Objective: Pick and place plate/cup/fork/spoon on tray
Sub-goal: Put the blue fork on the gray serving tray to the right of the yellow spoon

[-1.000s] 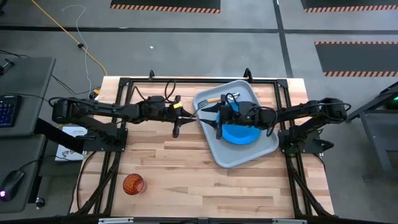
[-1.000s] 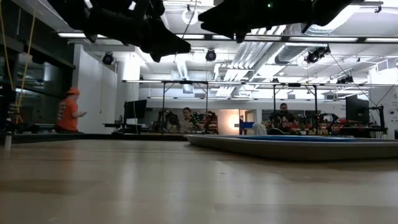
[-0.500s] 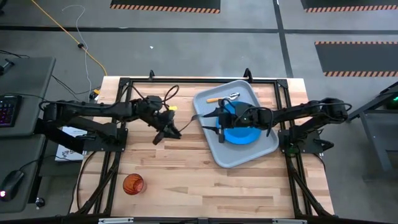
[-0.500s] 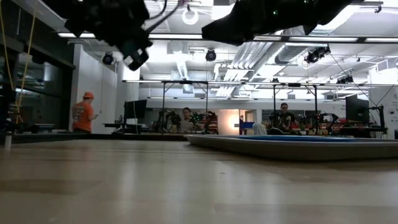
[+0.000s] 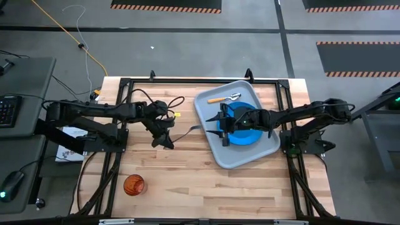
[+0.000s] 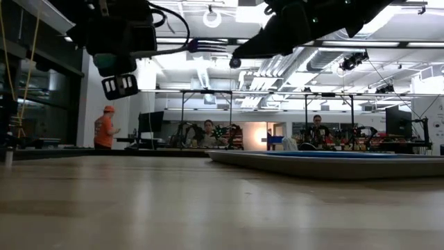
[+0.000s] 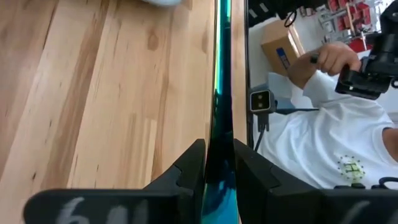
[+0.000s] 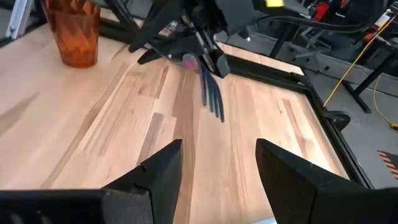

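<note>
A: Where is the fork [image 8: 210, 93] at this moment?

B: The left end effector [image 5: 167, 141] is clamped on it, above the bare wood of the bench [image 5: 187, 175], to the left of the tray [image 5: 240, 156]; in the left wrist view the fork shows as a thin blue-green strip between the two dark fingers [image 7: 186, 171] – its tines run out of sight there.

A: And the right end effector [image 5: 220, 125]?

B: Its fingers stand wide apart, with nothing between them; it is over the tray, at the left edge of the plate [image 5: 245, 134]; the arm covers a part of the plate.

A: The other things?

B: The spoon [image 5: 224, 98] lies in the far part of the tray, apart from the plate; the cup [image 5: 133, 185] stands alone on the bench near the front left corner – upright. In the low view the tray [image 6: 326, 165] is only a flat band, and I cannot make out what lies in it; both arms are cut off by the upper edge there.
</note>
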